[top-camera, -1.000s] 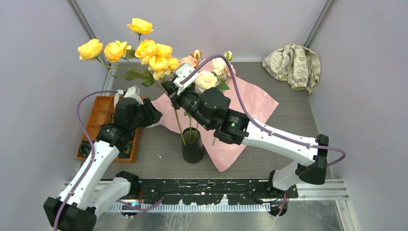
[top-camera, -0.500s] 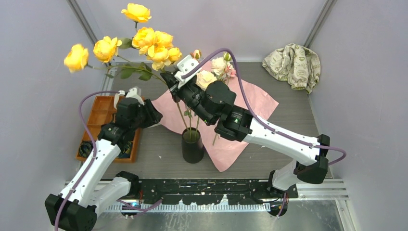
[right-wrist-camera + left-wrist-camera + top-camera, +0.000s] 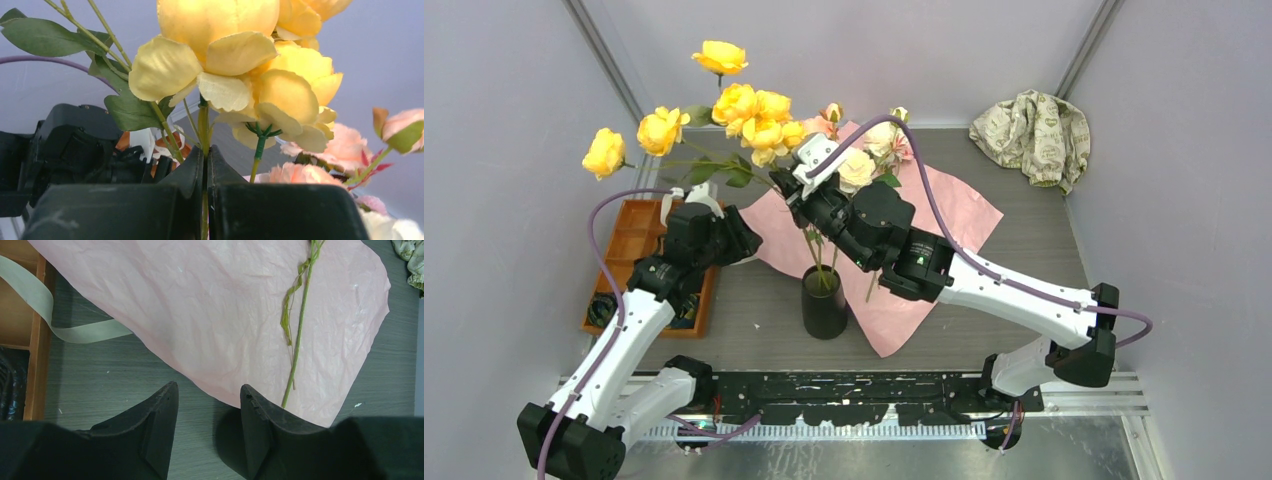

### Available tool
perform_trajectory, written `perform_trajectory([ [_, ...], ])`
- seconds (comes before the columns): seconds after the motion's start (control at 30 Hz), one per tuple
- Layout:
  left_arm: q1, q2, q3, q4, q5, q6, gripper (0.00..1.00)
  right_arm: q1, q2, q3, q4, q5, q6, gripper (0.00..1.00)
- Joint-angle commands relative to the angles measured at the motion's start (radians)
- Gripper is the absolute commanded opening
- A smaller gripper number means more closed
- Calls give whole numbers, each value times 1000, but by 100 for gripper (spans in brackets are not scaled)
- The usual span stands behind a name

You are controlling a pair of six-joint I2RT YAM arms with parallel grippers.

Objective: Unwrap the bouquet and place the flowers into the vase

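Left pincer [image 3: 207, 390]: jaws half open, empty, above bench at edge of pink wrapping paper [image 3: 215, 315]. Vase [image 3: 824, 305]: bench centre, stems entering. Yellow roses [image 3: 749, 105]: swung back rightward; right pincer [image 3: 205, 150] clamped on their stem, apparently seating it. Loose stem [image 3: 300, 325]: on paper, awaiting pickup.

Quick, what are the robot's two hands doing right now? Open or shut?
Left gripper: open, holding nothing.
Right gripper: closed on a stem of the flowers.

Right hand [image 3: 205, 155] tight on yellow flowers [image 3: 220, 55]
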Motion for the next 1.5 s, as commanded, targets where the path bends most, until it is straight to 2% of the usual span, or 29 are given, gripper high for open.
perform_trajectory([
  [0.0, 5, -4, 6, 52, 10, -6, 49, 5, -74, -56, 62, 26, 81, 1],
  [0.1, 5, -4, 2, 53, 10, -7, 49, 21, -104, -118, 55, 42, 122, 1],
  [0.3, 5, -1, -5, 64, 37, -16, 49, 53, -160, -200, -8, 64, 188, 15],
  [0.47, 5, -2, -12, 71, 47, -24, 49, 68, -219, -303, -26, 79, 277, 39],
  [0.6, 5, -6, -17, 75, 51, -29, 49, 82, -265, -373, -46, 107, 344, 46],
  [0.8, 5, -5, -20, 77, 57, -33, 49, 120, -379, -456, -86, 186, 402, 53],
  [1.0, 5, -17, -23, 56, 22, -21, 50, 150, -523, -535, -146, 311, 439, 54],
  [1.17, 7, -43, -25, 10, -87, -35, 50, 151, -646, -600, -198, 429, 472, 54],
  [1.33, 38, -76, -24, -192, -368, -204, 55, 152, -713, -606, -275, 639, 513, 55],
  [1.47, 130, -118, -85, -249, -369, -331, 56, 152, -714, -588, -357, 838, 587, 54],
])
